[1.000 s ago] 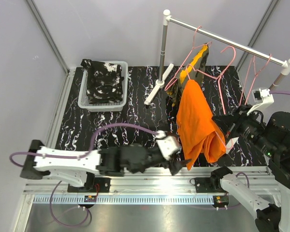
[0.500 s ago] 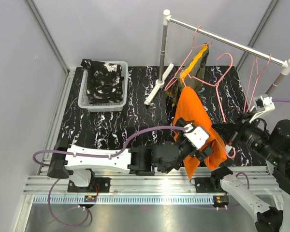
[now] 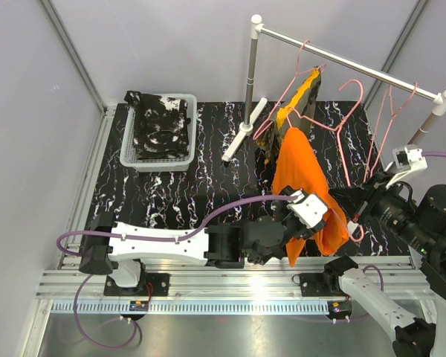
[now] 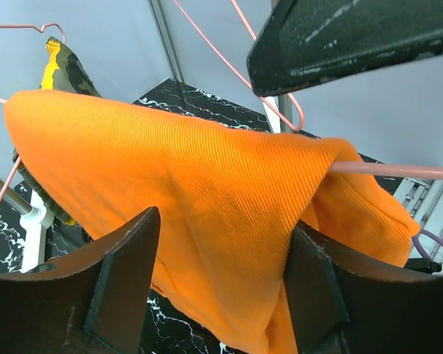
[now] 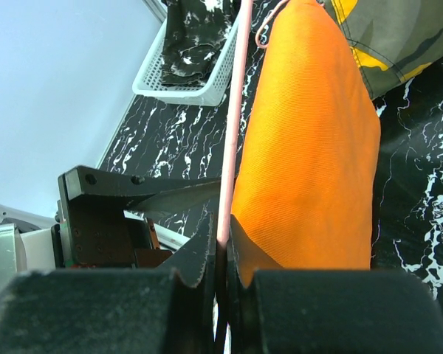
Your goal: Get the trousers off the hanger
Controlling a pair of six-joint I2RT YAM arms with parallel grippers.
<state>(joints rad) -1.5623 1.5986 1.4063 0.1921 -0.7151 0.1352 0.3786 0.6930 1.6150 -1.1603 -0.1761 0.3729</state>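
The plain orange trousers hang folded over a pink hanger. My right gripper is shut on that hanger's wire at its low right end, the wire pinched between the tips. My left gripper has come in from the left at the trousers' lower part. Its fingers stand apart on either side of a fold of the orange cloth, with a gap on the left side. The camouflage trousers hang on the rail behind. The black speckled pair lies in the basket.
A white basket stands at the back left. The rack's post and rail cross the back right, with one bare pink hanger on the rail. The mat's front edge meets the aluminium frame.
My left arm has swung right from the mat's front to the orange trousers, and its jaws have narrowed around the cloth. The right gripper kept its hold on the hanger.
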